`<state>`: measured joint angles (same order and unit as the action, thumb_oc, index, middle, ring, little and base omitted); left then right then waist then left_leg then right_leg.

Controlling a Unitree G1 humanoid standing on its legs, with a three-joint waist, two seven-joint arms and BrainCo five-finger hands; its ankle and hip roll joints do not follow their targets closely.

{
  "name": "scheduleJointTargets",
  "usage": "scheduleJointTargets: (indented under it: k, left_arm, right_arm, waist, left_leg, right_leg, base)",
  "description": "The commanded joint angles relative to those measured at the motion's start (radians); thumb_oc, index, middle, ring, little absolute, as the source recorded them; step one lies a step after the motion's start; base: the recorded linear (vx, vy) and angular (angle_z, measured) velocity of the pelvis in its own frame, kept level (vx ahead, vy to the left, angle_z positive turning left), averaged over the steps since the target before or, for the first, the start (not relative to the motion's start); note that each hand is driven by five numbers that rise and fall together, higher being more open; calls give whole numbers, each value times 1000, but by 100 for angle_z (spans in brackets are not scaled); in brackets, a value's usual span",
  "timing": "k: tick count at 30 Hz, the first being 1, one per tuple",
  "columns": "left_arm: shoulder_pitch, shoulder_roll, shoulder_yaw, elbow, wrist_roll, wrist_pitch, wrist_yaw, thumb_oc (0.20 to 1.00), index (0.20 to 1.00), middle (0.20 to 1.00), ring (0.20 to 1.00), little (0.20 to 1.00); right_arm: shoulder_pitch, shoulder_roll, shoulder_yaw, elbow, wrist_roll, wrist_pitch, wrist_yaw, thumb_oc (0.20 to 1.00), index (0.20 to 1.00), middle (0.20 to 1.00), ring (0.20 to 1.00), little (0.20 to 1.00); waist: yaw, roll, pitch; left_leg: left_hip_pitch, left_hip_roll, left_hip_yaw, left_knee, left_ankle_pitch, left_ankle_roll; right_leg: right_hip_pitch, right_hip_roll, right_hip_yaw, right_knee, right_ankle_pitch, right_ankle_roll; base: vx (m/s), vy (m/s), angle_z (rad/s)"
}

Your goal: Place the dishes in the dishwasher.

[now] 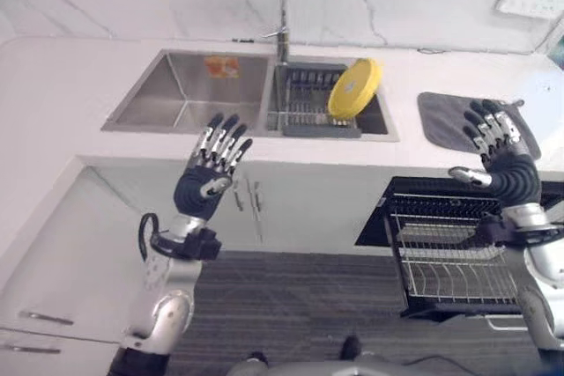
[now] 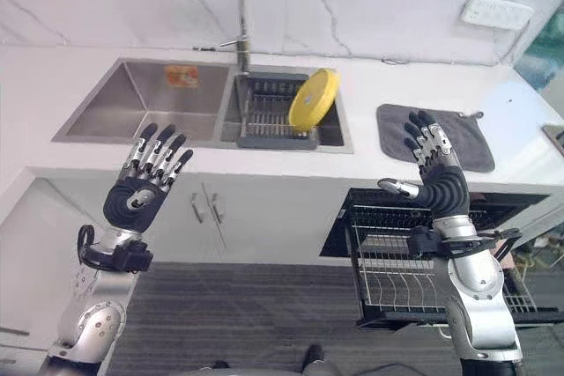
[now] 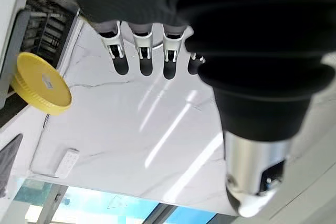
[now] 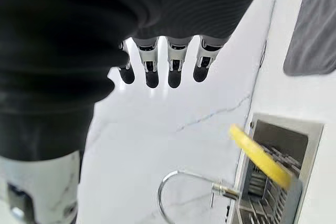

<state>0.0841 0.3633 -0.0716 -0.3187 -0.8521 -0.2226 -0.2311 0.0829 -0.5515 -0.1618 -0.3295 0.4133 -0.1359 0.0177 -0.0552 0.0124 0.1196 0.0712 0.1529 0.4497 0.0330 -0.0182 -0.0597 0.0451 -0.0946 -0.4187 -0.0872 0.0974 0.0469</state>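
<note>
The robot is standing in front of the sink [image 1: 185,112] with both arms raised and nothing in either hand. Its left hand [image 1: 211,169] is hovering in front of the edge of the pale surface [image 1: 53,94], fingers spread straight and relaxed. Its right hand [image 2: 434,169] is hanging above the pulled-out dishwasher rack [image 2: 401,275], fingers likewise extended and released.

The one dish I can make out, a round yellow plate [image 1: 354,89], is leaning on its edge in a dark wire drying rack [image 1: 304,107] that is sitting in the sink's right basin, just below the curved metal tap [image 1: 280,6]. It is well apart from both hands.

To my eye the task is only at its opening: nothing is loaded yet, and the reach for the plate is the step in hand. The next move is probably calling for the nearer right hand to travel up and over the sink rim, then close on the plate's raised edge, since it is standing tilted rather than lying flat.

The plate is looking smooth and rigid, likely plastic, so a firm pinch seems wise. The sink is brushed steel, the surface plain white, and a soft grey mat [image 2: 445,134] is lying flat beside the sink. The dishwasher rack is thin white wire with upright tines.
</note>
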Motion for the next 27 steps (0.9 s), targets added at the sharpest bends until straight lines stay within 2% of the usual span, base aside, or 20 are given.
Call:
scheduleJointTargets:
  k: [1,3,4,5,7,8,12,16,17,20,23,25,26,27]
  left_arm:
    - [-71,30,4,-36,-13,-24,4,1000,1000,1000,1000,1000]
    - [-70,26,9,-40,-14,-18,-4,1000,1000,1000,1000,1000]
    - [-66,20,9,-40,-18,-21,-10,1000,1000,1000,1000,1000]
    - [-62,15,6,-37,-43,-25,-19,1000,1000,1000,1000,1000]
    - [-64,11,2,-26,-58,-33,-21,1000,1000,1000,1000,1000]
    - [-70,11,-7,-14,-54,-46,-14,1000,1000,1000,1000,1000]
    - [-74,17,5,-4,-47,-62,-8,1000,1000,1000,1000,1000]
    - [-79,18,18,6,-29,-47,-9,1000,1000,1000,1000,1000]
    - [-84,20,19,4,-25,-39,-9,1000,1000,1000,1000,1000]
    - [-94,21,12,21,11,-24,-18,1000,1000,1000,1000,1000]
    - [-94,23,15,23,12,6,-37,1000,1000,1000,1000,1000]
    - [-92,22,6,21,21,22,-60,1000,1000,1000,1000,1000]
    - [-92,18,-2,18,27,26,-72,1000,1000,1000,1000,1000]
    - [-96,22,-20,11,40,16,-78,1000,1000,1000,1000,1000]
  right_arm:
    - [-49,-10,-41,-28,11,-30,-7,1000,1000,1000,1000,1000]
    - [-48,-9,-45,-25,10,-34,-1,1000,1000,1000,1000,1000]
    - [-50,-1,-42,-24,7,-38,-4,1000,1000,1000,1000,1000]
    - [-57,8,-36,-19,1,-37,-11,1000,1000,1000,1000,1000]
    - [-60,21,-24,-15,-13,-42,-20,1000,1000,1000,1000,1000]
    - [-66,18,-16,-15,-7,-36,0,1000,1000,1000,1000,1000]
    - [-63,-7,-26,-16,30,-16,41,1000,1000,1000,1000,1000]
    - [-83,-8,-3,-21,33,8,80,1000,1000,1000,1000,1000]
    - [-97,-11,5,-20,35,12,76,1000,1000,1000,1000,1000]
    - [-140,-14,25,4,61,15,94,1000,1000,1000,1000,1000]
    - [-162,-16,24,9,86,19,115,1000,1000,1000,1000,1000]
    - [-180,-24,20,16,143,28,115,1000,1000,1000,1000,1000]
    - [-188,-27,14,23,158,32,116,1000,1000,1000,1000,1000]
    - [-205,-43,12,28,164,27,96,1000,1000,1000,1000,1000]
  waist:
    - [-33,-44,9]
    - [-35,-43,12]
    - [-37,-37,18]
    - [-41,-23,19]
    - [-41,-13,16]
    - [-41,-8,5]
    - [-38,-4,-12]
    - [-18,-7,-23]
    - [-10,-9,-23]
    - [9,-12,-30]
    - [17,-18,-34]
    - [26,-35,-30]
    - [33,-38,-24]
    - [40,-30,-14]
  left_leg:
    - [-43,35,58,170,-53,-30]
    - [-75,38,50,237,-50,-36]
    - [-88,42,57,218,-44,-34]
    - [-66,45,57,137,-56,-37]
    - [-45,42,47,21,-6,-39]
    - [-25,36,34,-31,1,-34]
    - [-7,29,33,-69,16,-36]
    - [3,11,7,-96,19,-30]
    - [-2,7,13,-100,36,-21]
    - [3,-4,-7,-108,31,-18]
    - [11,-14,1,-101,25,-13]
    - [-24,-17,11,10,-15,-18]
    - [-65,-8,0,74,-9,-32]
    - [-100,11,-21,48,39,-50]
  right_leg:
    - [43,-34,-1,15,-111,26]
    - [47,-30,4,10,-116,17]
    - [52,-28,11,11,-120,18]
    - [68,-24,20,9,-133,31]
    - [72,-23,26,8,-133,39]
    - [71,-28,25,12,-137,43]
    - [73,-39,17,32,-151,52]
    - [74,-46,11,40,-155,61]
    - [66,-49,-1,42,-141,58]
    - [71,-52,-8,43,-141,62]
    - [73,-51,-15,51,-147,60]
    - [83,-57,-24,36,-140,47]
    - [91,-53,-17,24,-135,42]
    - [98,-48,-1,22,-137,47]
  base:
    - [94,-425,-30]
    - [49,-179,-28]
    - [108,10,-37]
    - [121,86,-20]
    - [100,190,-4]
    - [63,215,-25]
    - [65,205,-14]
    - [37,101,13]
    - [-2,85,16]
    - [58,60,20]
    - [102,33,18]
    - [78,37,11]
    - [90,190,12]
    - [115,388,12]
